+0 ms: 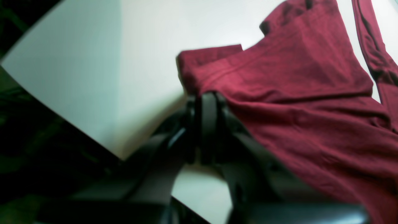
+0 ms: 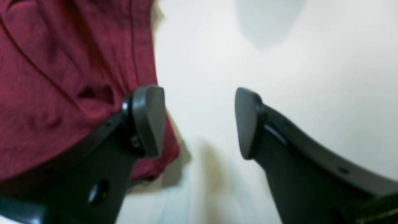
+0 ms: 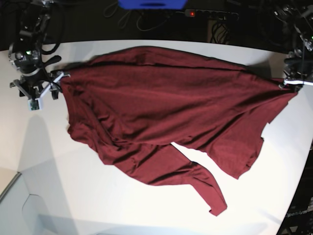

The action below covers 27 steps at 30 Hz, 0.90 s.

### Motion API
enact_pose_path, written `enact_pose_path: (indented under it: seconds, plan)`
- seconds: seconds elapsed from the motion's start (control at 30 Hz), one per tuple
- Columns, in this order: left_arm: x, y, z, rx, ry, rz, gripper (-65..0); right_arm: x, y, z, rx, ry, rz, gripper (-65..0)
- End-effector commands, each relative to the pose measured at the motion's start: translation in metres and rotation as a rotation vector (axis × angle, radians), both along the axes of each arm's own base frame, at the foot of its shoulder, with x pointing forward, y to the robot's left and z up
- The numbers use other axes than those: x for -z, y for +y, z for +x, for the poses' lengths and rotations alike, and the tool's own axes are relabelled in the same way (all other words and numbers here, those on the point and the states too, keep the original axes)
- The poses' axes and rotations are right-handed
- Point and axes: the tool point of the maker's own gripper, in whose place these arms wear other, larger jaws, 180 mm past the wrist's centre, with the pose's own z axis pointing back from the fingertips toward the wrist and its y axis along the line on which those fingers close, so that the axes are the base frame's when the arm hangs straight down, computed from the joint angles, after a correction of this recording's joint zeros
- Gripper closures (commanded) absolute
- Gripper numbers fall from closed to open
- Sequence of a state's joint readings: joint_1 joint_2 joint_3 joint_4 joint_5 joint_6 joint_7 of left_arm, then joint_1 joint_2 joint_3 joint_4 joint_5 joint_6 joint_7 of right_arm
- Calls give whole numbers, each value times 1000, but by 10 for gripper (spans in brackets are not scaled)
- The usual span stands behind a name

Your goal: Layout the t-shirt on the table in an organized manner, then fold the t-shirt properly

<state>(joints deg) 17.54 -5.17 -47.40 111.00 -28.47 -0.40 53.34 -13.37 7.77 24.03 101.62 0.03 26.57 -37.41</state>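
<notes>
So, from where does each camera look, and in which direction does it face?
Left wrist: on the left arm, facing along the shut left gripper pinching the t-shirt over the table.
Right wrist: on the right arm, facing down between the open fingers at the shirt's edge.
Base: overhead, looking down; right gripper at picture-left, left gripper at picture-right.
All three views share the shirt and the table.
</notes>
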Motion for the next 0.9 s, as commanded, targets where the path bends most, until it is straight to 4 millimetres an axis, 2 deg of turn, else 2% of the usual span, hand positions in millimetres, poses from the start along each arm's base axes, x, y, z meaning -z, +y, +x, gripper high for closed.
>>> enact_pose_path:
  seconds: [0.0, 0.17, 0.27, 0.43, 0.53, 0.67, 0.73, 0.8, 0.87]
  plan:
    - [-11, 6, 3, -3, -28, 30, -61, -12, -2, 7, -13, -42, -13, -358]
    - [-7, 2, -3, -17, -24, 14, -307, -8, -2, 7, -12, -36, -8, -358]
    - [-8, 10, -9, -51, -27, 18, -374, 0, -3, 4, -5, -14, 2, -358]
    - [-16, 14, -5, -64, -74, 5, -349, 12, -5, 0, -4, 20, 12, -358]
    - [-31, 3, 14, -39, -182, -80, -323, 16, 7, -3, -91, 43, 23, -358]
    - [-62, -6, 51, -14, -329, -141, -309, 18, 15, -6, -146, 59, 28, -358]
    - [-81, -6, 75, -9, -397, -137, -308, 18, 15, -6, -148, 60, 26, -358]
    - [-90, -14, 99, 21, -411, -119, -308, 18, 14, -6, -146, 63, 23, -358]
    - [-90, -25, 129, 58, -391, -87, -308, 18, 13, -9, -145, 70, 18, -358]
